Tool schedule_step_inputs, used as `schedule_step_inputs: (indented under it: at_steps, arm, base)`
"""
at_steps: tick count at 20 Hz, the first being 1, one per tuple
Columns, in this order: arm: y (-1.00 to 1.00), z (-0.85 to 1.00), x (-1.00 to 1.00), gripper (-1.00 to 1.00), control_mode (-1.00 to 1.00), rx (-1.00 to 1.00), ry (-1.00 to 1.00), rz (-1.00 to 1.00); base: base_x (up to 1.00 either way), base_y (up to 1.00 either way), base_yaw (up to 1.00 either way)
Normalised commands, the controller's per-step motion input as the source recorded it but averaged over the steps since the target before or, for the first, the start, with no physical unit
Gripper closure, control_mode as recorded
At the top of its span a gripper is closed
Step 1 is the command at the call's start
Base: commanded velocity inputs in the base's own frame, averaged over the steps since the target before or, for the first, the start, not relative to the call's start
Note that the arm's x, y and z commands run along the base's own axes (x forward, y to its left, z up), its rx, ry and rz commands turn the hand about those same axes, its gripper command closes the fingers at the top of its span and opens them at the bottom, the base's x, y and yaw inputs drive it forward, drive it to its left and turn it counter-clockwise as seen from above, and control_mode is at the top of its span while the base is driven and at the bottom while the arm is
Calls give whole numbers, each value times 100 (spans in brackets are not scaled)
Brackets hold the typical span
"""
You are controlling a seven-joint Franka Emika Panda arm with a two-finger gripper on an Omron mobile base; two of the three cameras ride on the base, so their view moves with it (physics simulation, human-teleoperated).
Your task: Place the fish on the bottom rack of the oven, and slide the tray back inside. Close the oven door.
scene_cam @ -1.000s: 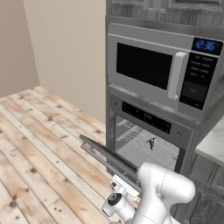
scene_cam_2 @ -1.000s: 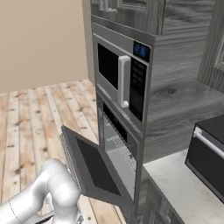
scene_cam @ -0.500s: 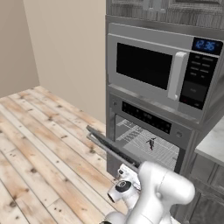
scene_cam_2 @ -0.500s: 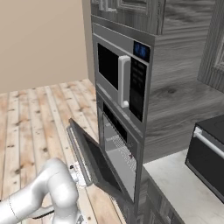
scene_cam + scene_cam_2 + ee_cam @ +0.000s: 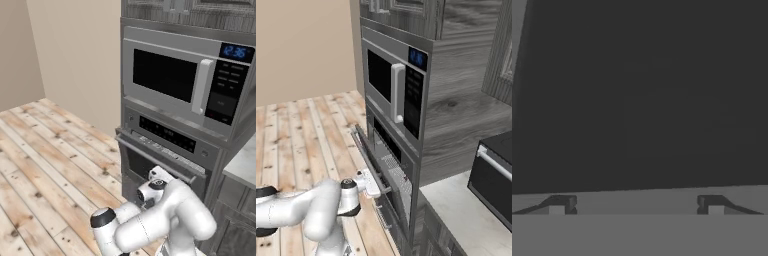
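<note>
Steel microwave (image 5: 177,82) w/ blue clock (image 5: 235,51), vert. handle (image 5: 397,93), up above jaws. Grey wood cabinets (image 5: 466,115) around it. Black toaster oven (image 5: 495,175) on pale counter (image 5: 456,205), off to jaws' right. Plank floor (image 5: 45,155) below, beige wall (image 5: 75,55) left.

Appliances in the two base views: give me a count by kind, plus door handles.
Wall oven: 1
Microwave: 1
Black countertop toaster oven: 1
Appliances total: 3
Door handles: 3, on the oven door, the microwave's vertical handle, and the toaster oven's handle
</note>
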Motion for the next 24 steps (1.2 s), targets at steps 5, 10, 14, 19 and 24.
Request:
schedule_step_inputs:
  at_steps: [5,10,14,19,24]
  arm:
    - [-100,5,100,-100,-100,0,10,-13]
    - [-100,-3,91,-100,-100,0,19,-9]
    - [-67,-10,4,-100,-100,3,4,-4]
    - [-26,0,0,-100,-100,0,0,-1]
    - [0,0,0,-100,-100,0,0,0]
  base:
    - [0,0,0]
    - [0,0,0]
    - [0,0,0]
    - [0,0,0]
    - [0,0,0]
